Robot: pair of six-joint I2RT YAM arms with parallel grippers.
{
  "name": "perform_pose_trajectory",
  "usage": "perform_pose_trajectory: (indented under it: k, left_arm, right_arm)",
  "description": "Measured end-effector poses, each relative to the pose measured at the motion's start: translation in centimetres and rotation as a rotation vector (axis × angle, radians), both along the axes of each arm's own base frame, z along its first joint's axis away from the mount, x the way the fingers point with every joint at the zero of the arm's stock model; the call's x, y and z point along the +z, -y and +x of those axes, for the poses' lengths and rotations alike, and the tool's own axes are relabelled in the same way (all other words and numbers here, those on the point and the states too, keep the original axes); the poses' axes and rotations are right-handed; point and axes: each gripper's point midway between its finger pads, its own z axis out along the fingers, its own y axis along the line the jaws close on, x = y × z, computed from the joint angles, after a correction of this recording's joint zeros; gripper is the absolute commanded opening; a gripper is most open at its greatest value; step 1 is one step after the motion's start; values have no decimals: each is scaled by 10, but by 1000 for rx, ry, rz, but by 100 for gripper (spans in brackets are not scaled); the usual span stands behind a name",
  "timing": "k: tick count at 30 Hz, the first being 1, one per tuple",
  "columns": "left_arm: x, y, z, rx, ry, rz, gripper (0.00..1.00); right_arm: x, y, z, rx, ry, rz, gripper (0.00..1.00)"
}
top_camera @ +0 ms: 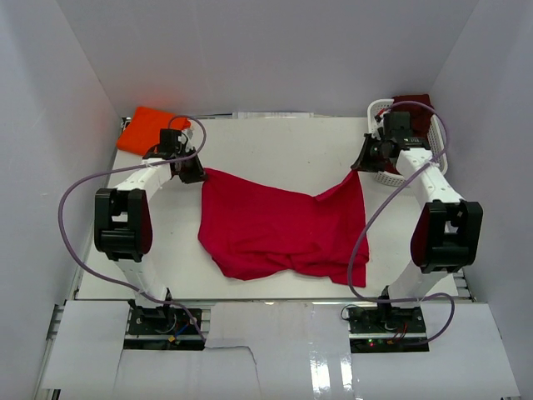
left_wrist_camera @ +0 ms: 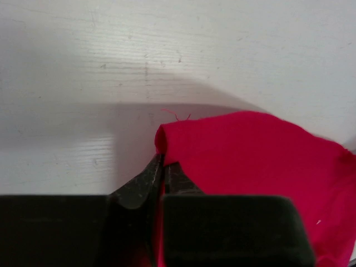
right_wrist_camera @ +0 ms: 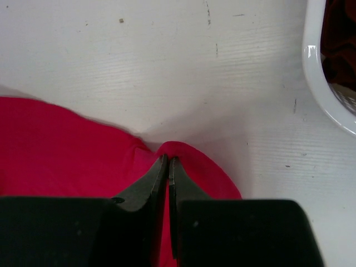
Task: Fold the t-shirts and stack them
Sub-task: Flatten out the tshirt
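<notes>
The bright red t-shirt (top_camera: 279, 229) lies spread on the white table, stretched between both arms. My left gripper (top_camera: 193, 174) is shut on its far left corner, seen as a red fold (left_wrist_camera: 245, 150) between the jaws in the left wrist view. My right gripper (top_camera: 360, 164) is shut on its far right corner (right_wrist_camera: 178, 151). The orange t-shirt (top_camera: 148, 127) lies folded at the far left corner of the table. The dark maroon t-shirt (top_camera: 414, 107) sits in the white basket (top_camera: 380, 111) at the far right.
The basket's white rim (right_wrist_camera: 322, 89) shows at the right edge of the right wrist view, close to my right gripper. White walls enclose the table on three sides. Purple cables loop beside each arm.
</notes>
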Motion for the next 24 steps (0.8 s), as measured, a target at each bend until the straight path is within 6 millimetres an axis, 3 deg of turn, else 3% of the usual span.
perform_pose_trajectory:
  k: [4, 5, 9, 12, 19, 24]
  left_arm:
    - [-16, -3, -1, 5, -47, 16, 26]
    - [-17, -3, 0, 5, -53, 20, 39]
    - [-18, -7, 10, 14, -52, 43, 66]
    - [-19, -14, 16, 42, -57, 72, 75]
    - [-24, -43, 24, 121, -88, 99, 79]
    - [-39, -57, 33, 138, -118, 101, 77]
  right_arm:
    - [-7, -4, 15, 6, -5, 1, 8]
    - [-8, -5, 19, 7, -6, 1, 8]
    - [-10, -9, 30, 13, -2, 1, 8]
    - [-11, -9, 36, 11, 2, -5, 8]
    - [-13, -6, 49, -4, 14, -23, 8]
    - [-13, -5, 49, -5, 13, -25, 8]
